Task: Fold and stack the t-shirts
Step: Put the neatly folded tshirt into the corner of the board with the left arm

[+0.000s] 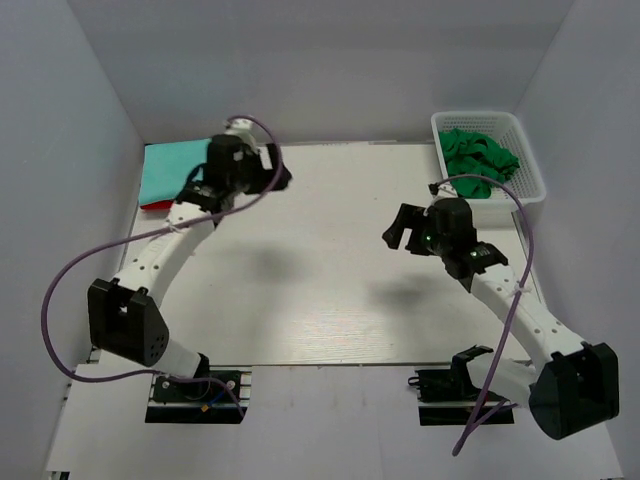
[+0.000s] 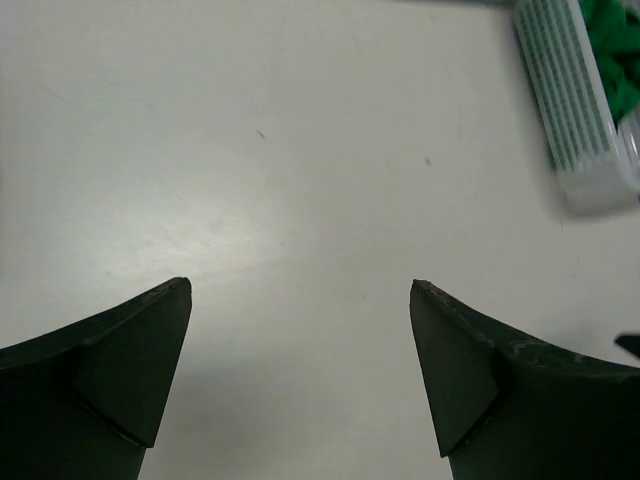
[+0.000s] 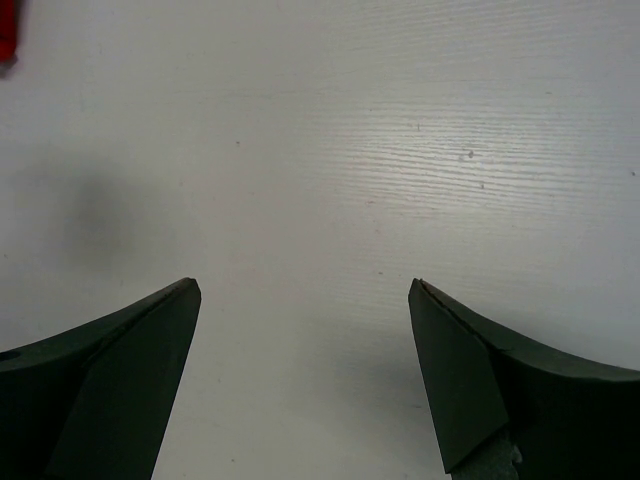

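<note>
A folded light teal t-shirt (image 1: 172, 170) lies at the table's far left corner, on top of a red t-shirt (image 1: 152, 204) whose edge peeks out below it. A bright green t-shirt (image 1: 478, 154) is bunched inside the white basket (image 1: 470, 117) at the far right. My left gripper (image 1: 282, 174) hovers just right of the teal stack, open and empty. The left wrist view shows its fingers (image 2: 140, 350) wide apart over bare table, with the basket (image 2: 570, 100) and green t-shirt (image 2: 612, 50) ahead. My right gripper (image 1: 399, 228) is open over mid-table, left of the basket; a red t-shirt sliver (image 3: 7, 30) shows far off.
White walls enclose the table on the left, back and right. Purple cables loop off both arms (image 1: 60, 290). The white table surface (image 1: 330, 290) lies between the two arms.
</note>
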`<state>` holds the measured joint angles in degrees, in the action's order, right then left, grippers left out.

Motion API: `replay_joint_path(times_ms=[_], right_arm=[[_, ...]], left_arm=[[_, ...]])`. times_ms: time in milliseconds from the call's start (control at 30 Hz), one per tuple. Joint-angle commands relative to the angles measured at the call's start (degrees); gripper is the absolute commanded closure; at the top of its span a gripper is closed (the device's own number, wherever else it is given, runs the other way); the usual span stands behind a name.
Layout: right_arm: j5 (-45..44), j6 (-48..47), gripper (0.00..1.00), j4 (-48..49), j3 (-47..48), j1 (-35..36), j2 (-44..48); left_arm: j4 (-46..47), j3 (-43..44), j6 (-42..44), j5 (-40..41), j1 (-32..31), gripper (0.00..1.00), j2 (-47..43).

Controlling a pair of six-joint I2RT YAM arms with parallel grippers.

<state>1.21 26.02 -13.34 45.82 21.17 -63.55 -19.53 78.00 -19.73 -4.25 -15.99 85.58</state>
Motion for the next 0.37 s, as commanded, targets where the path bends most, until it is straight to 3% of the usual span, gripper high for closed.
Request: replay_joint_path(times_ms=[0, 167, 233, 333], right_arm=[[-2.7, -1.8, 0.10, 2.1, -1.9, 0.0, 5.0], [-2.3, 0.2, 0.10, 2.4, -7.6, -0.2, 11.9], [-1.8, 1.0, 0.10, 3.4, -11.5, 0.0, 13.5], [1.8, 0.3, 0.10, 5.5, -13.7, 0.0, 16.1]], left_arm=[[-3.8, -5.7, -4.2, 3.5, -7.4, 0.00, -2.4], [1.3, -23.8, -12.6, 1.8, -14.1, 0.00, -12.7], [4.5, -27.4, -13.3, 3.9, -15.4, 0.00, -15.5], [3.2, -25.9, -13.3, 6.3, -16.1, 0.00, -16.2]])
